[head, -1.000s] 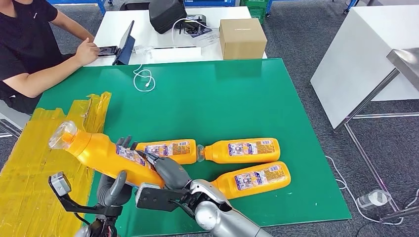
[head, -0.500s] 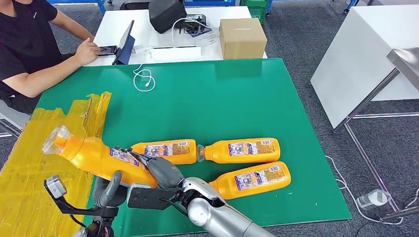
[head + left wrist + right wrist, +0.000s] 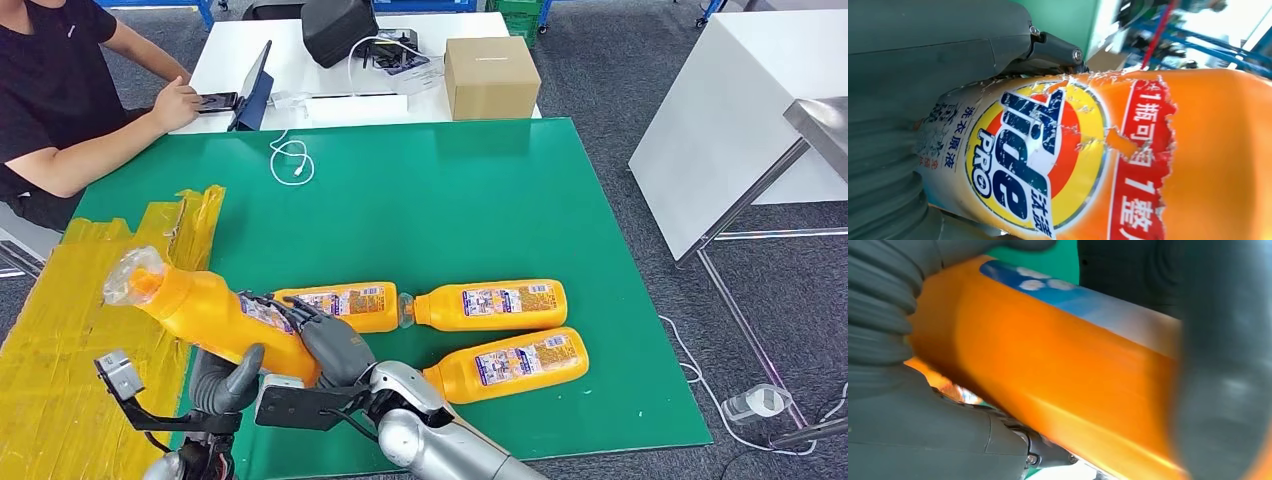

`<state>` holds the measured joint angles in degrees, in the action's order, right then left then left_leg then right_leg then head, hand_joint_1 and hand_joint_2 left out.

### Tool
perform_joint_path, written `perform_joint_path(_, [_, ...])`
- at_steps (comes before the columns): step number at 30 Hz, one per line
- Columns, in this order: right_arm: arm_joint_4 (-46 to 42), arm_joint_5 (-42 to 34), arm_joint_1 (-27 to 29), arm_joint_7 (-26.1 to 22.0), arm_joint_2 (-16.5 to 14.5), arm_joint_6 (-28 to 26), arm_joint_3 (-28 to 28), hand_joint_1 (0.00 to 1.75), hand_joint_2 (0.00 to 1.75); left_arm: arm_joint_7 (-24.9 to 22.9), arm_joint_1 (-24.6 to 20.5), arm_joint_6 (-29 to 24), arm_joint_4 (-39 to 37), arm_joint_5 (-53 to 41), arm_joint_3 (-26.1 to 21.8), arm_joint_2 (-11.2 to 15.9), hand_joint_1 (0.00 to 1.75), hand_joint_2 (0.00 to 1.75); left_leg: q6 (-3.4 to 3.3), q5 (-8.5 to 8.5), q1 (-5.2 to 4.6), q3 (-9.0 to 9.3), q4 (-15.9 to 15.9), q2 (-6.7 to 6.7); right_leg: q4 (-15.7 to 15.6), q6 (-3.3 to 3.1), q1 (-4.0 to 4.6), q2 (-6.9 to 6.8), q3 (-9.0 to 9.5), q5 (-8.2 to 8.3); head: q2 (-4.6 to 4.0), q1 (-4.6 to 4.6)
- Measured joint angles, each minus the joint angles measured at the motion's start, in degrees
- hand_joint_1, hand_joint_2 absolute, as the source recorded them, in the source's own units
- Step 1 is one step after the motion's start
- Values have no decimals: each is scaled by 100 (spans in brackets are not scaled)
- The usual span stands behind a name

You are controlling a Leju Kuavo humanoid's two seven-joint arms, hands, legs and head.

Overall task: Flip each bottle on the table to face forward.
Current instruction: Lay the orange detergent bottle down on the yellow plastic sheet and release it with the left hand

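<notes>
An orange detergent bottle is held tilted above the table's near left corner, its clear cap pointing up and left. My left hand grips it from below. My right hand holds its base end. In the left wrist view the bottle's Tide Pro label faces the camera beside my left hand. The right wrist view has the bottle's plain orange side against my right hand. Three more orange bottles lie label-up on the green table.
Yellow tape covers the table's left side. A white cable lies at the far edge. A person sits at the far left by a tablet. A cardboard box stands on the white table behind.
The held bottle dipped left and down, then came back up a little to the right. Its label has turned further out of the head view. The three lying bottles have not moved.
</notes>
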<state>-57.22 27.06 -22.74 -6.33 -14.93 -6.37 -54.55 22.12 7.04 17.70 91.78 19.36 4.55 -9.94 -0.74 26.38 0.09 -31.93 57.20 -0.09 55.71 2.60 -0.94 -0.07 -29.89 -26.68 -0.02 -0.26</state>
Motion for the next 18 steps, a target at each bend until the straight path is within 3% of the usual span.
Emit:
perform_joint_path(7, [-662, 103, 194, 43, 256, 104, 454, 0, 175, 622, -467, -691, 333, -2177, -40, 226, 175, 175, -1, -2, 0, 0, 0, -9, 2, 0, 0, -2, 9, 0, 0, 0])
perform_joint_path(11, [-951, 76, 319, 16, 432, 179, 710, 0, 175, 710, -672, -1054, 384, -3435, -183, 527, 175, 175, 0, -3, 1, 0, 0, -9, 3, 0, 1, -1, 7, 0, 0, -1])
perform_joint_path(15, [-1118, 65, 387, -2, 563, 220, 883, 0, 175, 762, -765, -1249, 384, -3863, -293, 731, 175, 175, 0, -3, 1, -3, 0, -8, 3, 0, 2, -2, 6, 0, 0, 0])
perform_joint_path(18, [-1143, 91, 407, -3, 612, 267, 942, 0, 175, 802, -839, -1757, 367, -4784, -297, 870, 175, 175, 0, -3, 1, -6, 0, -8, 3, 0, 2, -2, 5, 0, 0, 1])
